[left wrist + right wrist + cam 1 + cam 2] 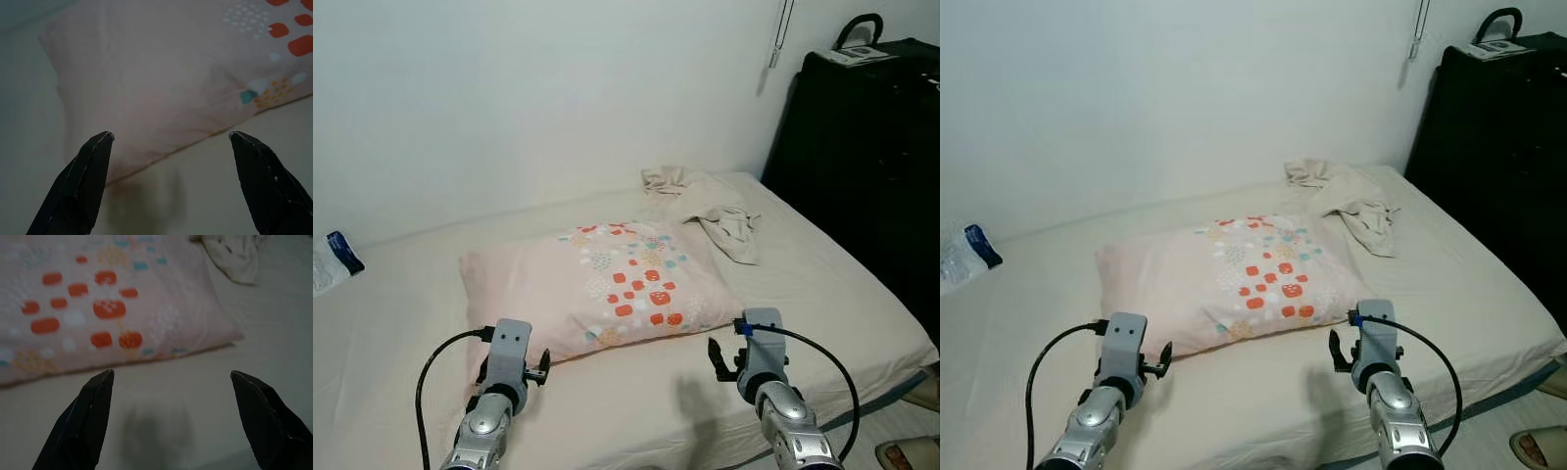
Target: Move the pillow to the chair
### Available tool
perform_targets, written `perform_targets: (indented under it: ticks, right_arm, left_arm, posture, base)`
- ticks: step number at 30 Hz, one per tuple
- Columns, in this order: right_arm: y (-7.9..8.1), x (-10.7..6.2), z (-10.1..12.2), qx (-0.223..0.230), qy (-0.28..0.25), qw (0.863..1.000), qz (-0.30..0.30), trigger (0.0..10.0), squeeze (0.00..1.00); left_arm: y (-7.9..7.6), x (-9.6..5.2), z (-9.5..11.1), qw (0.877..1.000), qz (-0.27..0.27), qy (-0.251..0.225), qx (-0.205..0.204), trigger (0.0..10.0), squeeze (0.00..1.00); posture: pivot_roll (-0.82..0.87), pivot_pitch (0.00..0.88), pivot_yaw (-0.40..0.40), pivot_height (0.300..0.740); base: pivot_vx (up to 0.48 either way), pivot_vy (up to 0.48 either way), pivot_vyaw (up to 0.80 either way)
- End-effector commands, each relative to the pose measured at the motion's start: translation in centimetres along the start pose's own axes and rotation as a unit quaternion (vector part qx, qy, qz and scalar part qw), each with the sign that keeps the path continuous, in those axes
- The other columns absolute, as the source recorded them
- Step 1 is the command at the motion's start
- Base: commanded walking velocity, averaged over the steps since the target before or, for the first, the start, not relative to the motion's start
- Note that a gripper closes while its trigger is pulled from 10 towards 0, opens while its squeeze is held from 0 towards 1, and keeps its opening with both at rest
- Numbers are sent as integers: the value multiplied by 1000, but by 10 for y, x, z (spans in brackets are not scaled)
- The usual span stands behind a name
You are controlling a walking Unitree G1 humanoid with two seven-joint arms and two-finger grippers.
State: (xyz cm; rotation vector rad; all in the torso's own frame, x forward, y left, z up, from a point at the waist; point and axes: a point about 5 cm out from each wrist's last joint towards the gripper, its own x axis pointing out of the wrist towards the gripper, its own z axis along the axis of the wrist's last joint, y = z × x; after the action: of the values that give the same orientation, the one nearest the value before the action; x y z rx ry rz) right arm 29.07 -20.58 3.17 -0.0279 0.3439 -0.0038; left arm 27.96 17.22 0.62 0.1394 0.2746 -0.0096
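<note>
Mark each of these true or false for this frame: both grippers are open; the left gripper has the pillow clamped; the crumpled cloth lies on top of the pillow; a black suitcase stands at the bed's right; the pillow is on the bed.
1. Both grippers are open. True: the left gripper and right gripper each show their fingers spread wide.
2. The left gripper has the pillow clamped. False: it sits just short of the pillow's near edge, holding nothing.
3. The crumpled cloth lies on top of the pillow. False: it lies on the bed beyond the pillow's far right corner.
4. A black suitcase stands at the bed's right. True.
5. The pillow is on the bed. True.
</note>
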Motion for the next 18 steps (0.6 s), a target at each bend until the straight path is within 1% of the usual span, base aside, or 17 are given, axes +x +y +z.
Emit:
perform_targets:
  ticks: [1,3,5,6,8,12,16,17,18]
  right_arm:
    - [5,1,3,11,-8,1000,6,10000,0]
    - [6,1,6,22,-15,1000,9,10000,0]
    - [7,2,8,26,-14,999,12,10000,0]
    - [9,2,8,27,-14,999,16,10000,0]
    - [10,2,8,28,-14,999,19,10000,0]
    - [13,2,5,26,-6,999,23,10000,0]
    - [14,1,4,27,1,999,28,10000,0]
    - [14,1,4,27,1,999,28,10000,0]
    - [14,1,4,26,1,999,28,10000,0]
  left_arm:
    - [6,0,2,1000,6,-7,19,10000,0]
    - [5,0,6,999,-1,-24,42,10000,0]
    - [2,1,12,996,-11,-47,77,10000,0]
    - [-1,1,19,991,-21,-72,114,10000,0]
    - [-3,2,25,985,-31,-90,144,10000,0]
    - [-3,3,28,982,-30,-98,156,10000,0]
    - [0,4,30,977,-14,-103,185,10000,0]
    - [0,4,30,977,-14,-103,185,10000,0]
    - [1,4,30,975,-8,-104,195,10000,0]
  posture:
    - [-158,60,62,675]
    - [-159,61,62,675]
    - [-159,61,62,675]
    - [-159,61,62,675]
    - [-157,62,63,675]
    - [-158,63,64,675]
    - [-161,65,66,655]
    - [-161,65,66,655]
    - [-161,66,66,645]
  base:
    - [0,0,0]
    - [0,0,0]
    - [0,0,0]
    - [0,0,0]
    - [0,0,0]
    - [0,0,0]
    - [0,0,0]
    - [0,0,0]
    - [0,0,0]
